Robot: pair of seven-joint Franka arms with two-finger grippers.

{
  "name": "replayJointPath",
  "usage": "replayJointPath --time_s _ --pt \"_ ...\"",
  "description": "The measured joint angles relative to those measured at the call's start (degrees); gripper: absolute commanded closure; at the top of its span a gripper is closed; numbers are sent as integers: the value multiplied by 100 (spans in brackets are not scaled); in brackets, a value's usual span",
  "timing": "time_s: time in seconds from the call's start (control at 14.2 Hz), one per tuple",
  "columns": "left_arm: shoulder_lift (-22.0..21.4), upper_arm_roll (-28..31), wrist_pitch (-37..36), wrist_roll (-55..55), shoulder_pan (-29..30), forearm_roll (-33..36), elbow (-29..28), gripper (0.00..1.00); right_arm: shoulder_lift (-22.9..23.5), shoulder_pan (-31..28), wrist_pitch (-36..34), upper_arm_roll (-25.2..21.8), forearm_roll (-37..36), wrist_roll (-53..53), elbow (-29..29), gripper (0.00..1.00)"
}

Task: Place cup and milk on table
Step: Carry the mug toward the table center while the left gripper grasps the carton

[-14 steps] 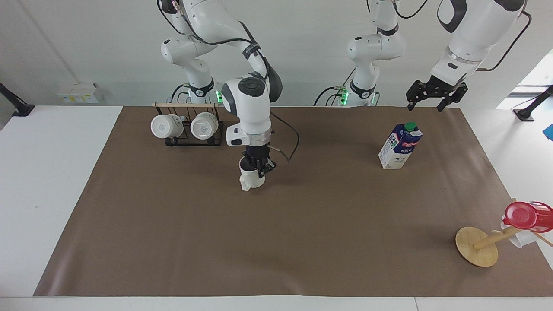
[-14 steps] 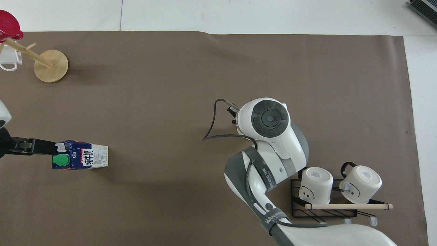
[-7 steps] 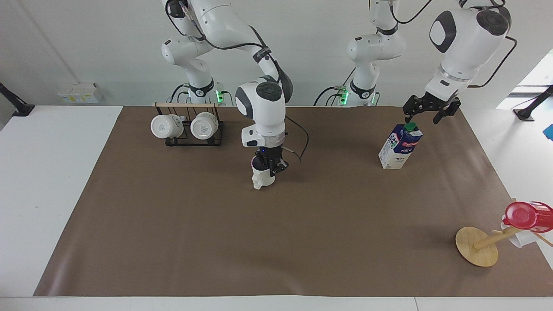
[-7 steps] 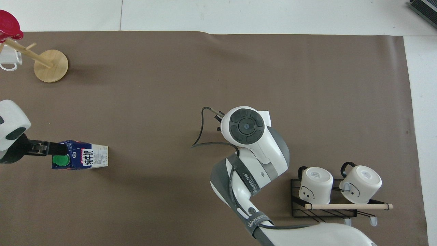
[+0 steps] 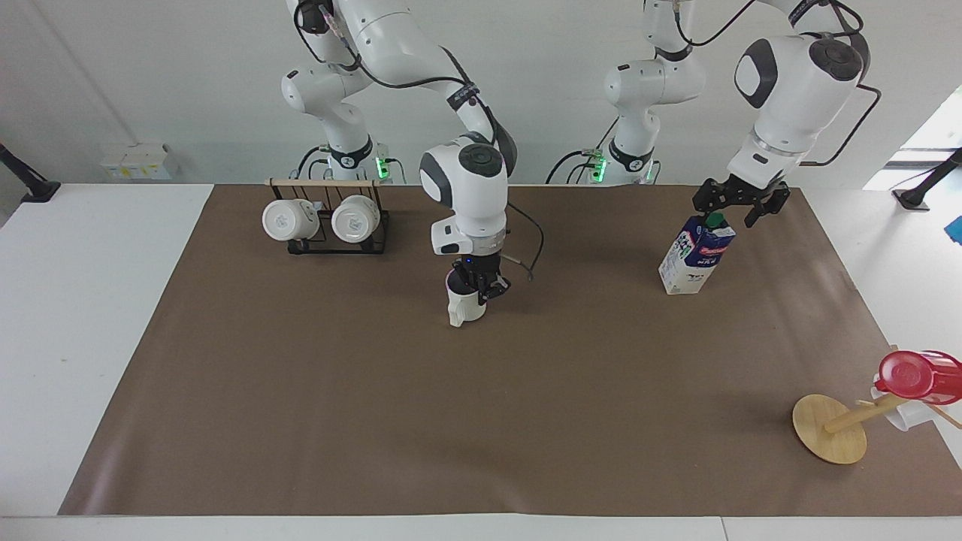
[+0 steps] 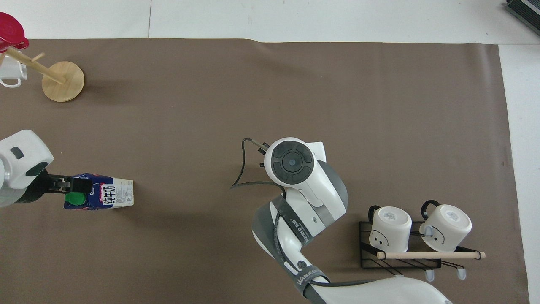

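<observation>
The cream-white cup [image 5: 462, 306] stands upright near the middle of the brown-paper table [image 5: 301, 421], handle toward the table's front. My right gripper [image 5: 478, 286] comes straight down and is shut on the cup's rim. I cannot tell whether the cup's base touches the paper. In the overhead view the right arm's wrist [image 6: 291, 161] hides the cup. The milk [image 5: 697, 255] stands upright toward the left arm's end, also visible from above [image 6: 107, 195]. My left gripper [image 5: 730, 207] is open, its fingers astride the carton's green cap [image 6: 74, 198].
A black wire rack [image 5: 327, 225] with two white mugs stands close to the robots by the right arm's base. An upright wooden stand with a round base [image 5: 827, 430] and a red cup [image 5: 918, 376] is at the left arm's end.
The right arm has carried the cup sideways toward the left arm's end of the table. The left gripper has come down from above to the milk carton's top.
</observation>
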Motion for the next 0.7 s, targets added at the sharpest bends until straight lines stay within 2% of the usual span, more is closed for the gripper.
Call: replayJointPath --time_s 0.35,0.7 --pt "-3 -16 656 20 -16 0 -564 0 23 -15 17 -8 -217 -86 18 0" --pt "-4 -39 965 29 -149 0 -769 0 -40 -65 29 -68 -261 -1076 246 0"
